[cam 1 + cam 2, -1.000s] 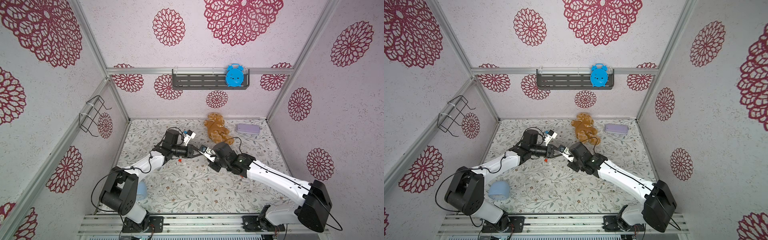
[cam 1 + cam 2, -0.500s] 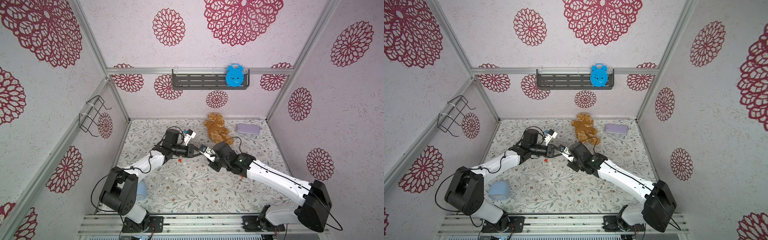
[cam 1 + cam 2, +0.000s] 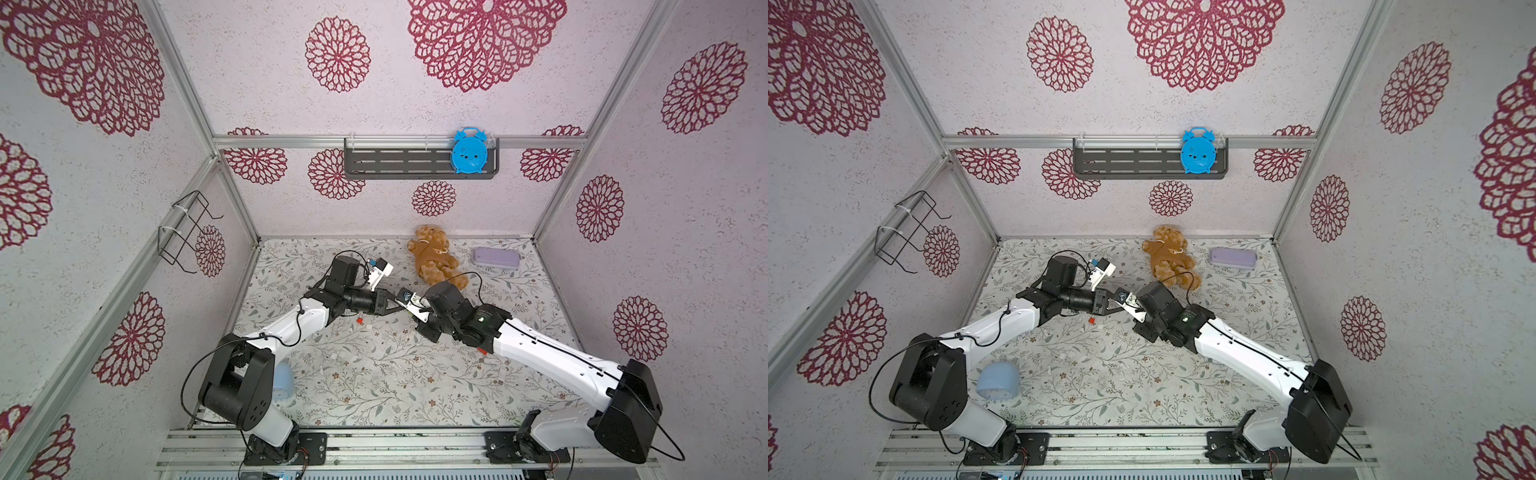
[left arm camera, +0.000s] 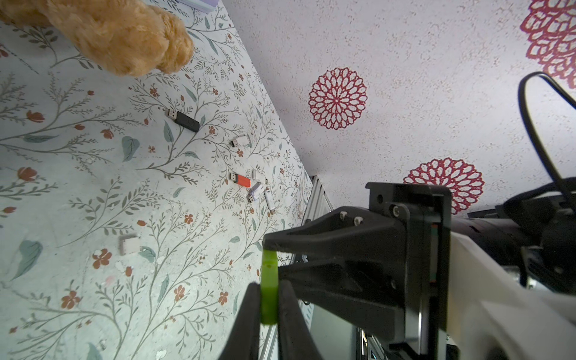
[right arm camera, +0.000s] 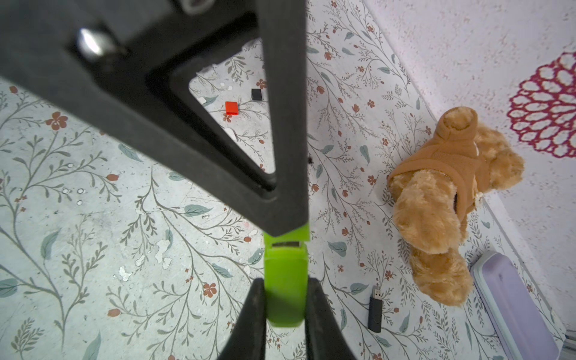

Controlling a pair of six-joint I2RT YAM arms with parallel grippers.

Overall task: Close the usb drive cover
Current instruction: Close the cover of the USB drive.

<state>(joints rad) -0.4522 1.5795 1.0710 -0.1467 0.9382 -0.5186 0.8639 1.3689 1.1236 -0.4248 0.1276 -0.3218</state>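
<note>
USB drive (image 5: pixel 284 265) unmoved, still pinched by right gripper (image 5: pixel 285 290), cover (image 5: pixel 286 236) by left gripper (image 4: pixel 269 291).

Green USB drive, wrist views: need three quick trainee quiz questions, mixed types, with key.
1. True or false: only one gripper holds the green USB drive.
2. Which uncapped drive lies nearest the teddy bear? A red, B black, C white.
3. Is the green cap fully seated?
Key:
1. False: the right gripper pinches the body, the left gripper the cap end.
2. B, the black USB drive.
3. No: a slit with metal shows between cap and body.
</note>
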